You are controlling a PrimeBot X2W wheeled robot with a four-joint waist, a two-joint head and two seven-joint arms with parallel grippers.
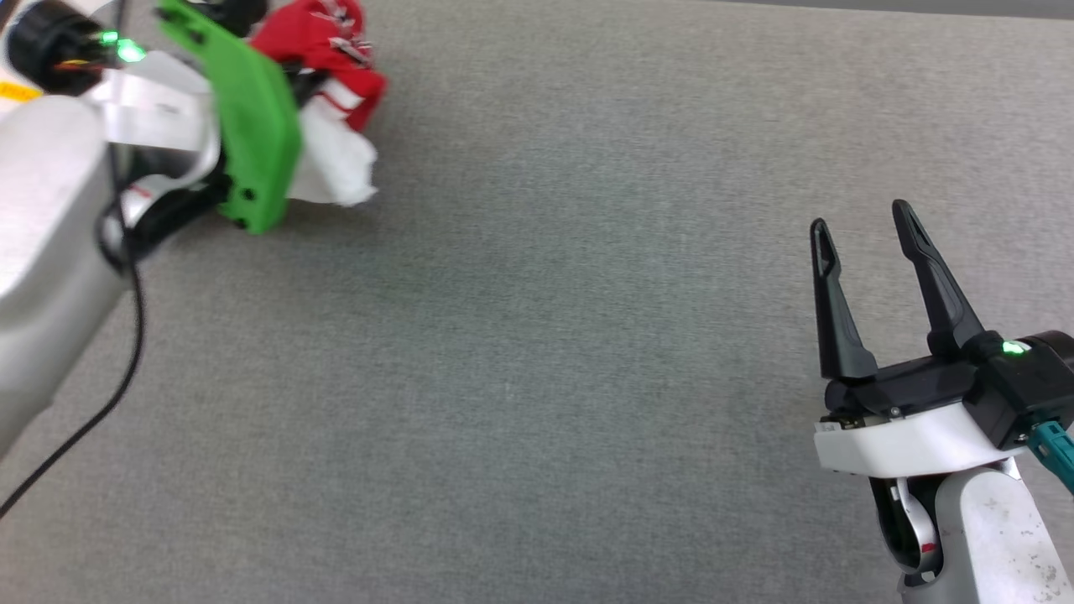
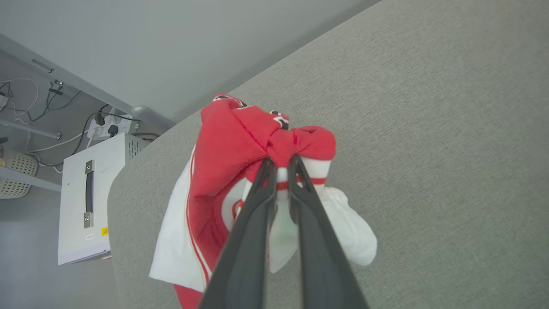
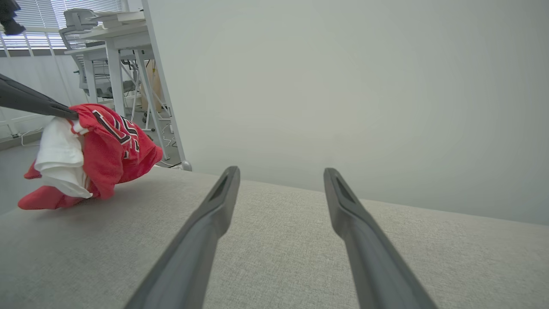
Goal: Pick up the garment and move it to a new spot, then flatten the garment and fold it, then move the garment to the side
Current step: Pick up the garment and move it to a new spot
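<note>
The garment [image 1: 331, 84], a red jersey with white sleeves and black lettering, is bunched up at the far left of the grey table. My left gripper [image 2: 282, 165] is shut on a red and white fold of the garment [image 2: 231, 163], which hangs bunched from the fingertips. In the head view the left wrist's green plate [image 1: 252, 117] covers the fingers. The right wrist view shows the garment [image 3: 98, 150] pinched by the left gripper's dark fingers [image 3: 34, 103], its lower end touching the table. My right gripper [image 1: 864, 226] stands open at the lower right, nothing between its fingers [image 3: 223, 201].
A grey fabric table top [image 1: 545, 335] spreads across the head view. Its far edge [image 2: 128, 180] lies close behind the garment. Beyond that edge stand a white cabinet [image 2: 85, 201] and cables. A black cable [image 1: 109, 403] hangs from my left arm.
</note>
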